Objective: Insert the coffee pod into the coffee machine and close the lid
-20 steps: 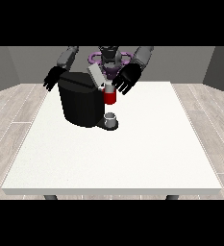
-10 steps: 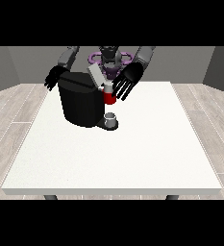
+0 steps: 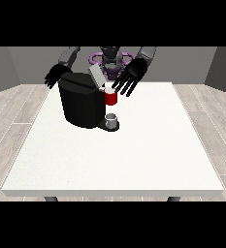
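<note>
My robot hand at the view's right (image 3: 131, 75) is released, fingers spread, just above the red thing at the machine (image 3: 111, 98).

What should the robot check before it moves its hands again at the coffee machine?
1. Lid up: ok, it stands tilted open above the coffee machine.
2. Hand at the view's right free: ok, fingers spread, holding nothing.
3. Hand at the view's left clear of the lid: ok, it is behind the machine's far side.
4. Pod in place: cannot tell; only a red thing at the machine shows.
5. Cup under the spout: ok.
</note>
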`<state>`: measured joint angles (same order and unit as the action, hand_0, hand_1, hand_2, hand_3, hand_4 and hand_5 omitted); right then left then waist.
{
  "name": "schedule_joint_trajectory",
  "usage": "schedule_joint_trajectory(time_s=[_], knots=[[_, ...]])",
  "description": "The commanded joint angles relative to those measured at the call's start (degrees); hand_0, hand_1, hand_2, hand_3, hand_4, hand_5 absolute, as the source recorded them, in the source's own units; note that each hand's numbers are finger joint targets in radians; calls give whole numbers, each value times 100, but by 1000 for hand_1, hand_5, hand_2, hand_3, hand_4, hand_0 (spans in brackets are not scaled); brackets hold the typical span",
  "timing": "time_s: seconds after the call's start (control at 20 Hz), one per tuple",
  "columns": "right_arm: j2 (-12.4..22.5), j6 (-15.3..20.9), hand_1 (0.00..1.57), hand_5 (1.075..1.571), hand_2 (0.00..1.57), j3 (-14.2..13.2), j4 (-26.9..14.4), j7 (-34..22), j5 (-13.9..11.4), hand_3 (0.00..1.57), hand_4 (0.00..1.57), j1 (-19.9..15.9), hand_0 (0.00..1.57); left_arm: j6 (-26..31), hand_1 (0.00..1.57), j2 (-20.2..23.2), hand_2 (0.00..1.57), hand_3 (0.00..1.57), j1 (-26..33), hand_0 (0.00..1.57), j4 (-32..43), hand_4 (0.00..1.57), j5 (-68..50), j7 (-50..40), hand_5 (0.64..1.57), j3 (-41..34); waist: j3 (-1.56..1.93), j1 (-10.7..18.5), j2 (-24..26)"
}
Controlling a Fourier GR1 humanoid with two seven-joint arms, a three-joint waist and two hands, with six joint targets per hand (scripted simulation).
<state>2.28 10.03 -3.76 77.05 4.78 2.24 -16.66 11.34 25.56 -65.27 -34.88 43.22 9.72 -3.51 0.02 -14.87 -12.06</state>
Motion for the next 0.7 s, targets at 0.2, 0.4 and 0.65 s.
schedule_joint_trajectory(time_s=[0.2, 0.4, 0.65], knots=[[62, -162, 0, 1571, 0, -87, -102, -49, 152, 0, 405, 498, 0, 75, 0, -419, 0, 0, 569, 0, -151, 0, -140, 7, 1571, -32, -1, 317, 711], [124, -134, 0, 1571, 0, -310, -220, 107, 259, 0, 430, 602, 0, 121, 0, -703, 0, 0, 656, 0, -219, 0, -845, -102, 1571, -649, -3, 577, 1024], [60, -166, 0, 1571, 0, -220, -114, 21, 254, 0, 445, 1014, 0, 218, 0, -1210, 0, 0, 1265, 0, -174, 261, -1994, 175, 1571, -1562, -15, 963, 1711]])
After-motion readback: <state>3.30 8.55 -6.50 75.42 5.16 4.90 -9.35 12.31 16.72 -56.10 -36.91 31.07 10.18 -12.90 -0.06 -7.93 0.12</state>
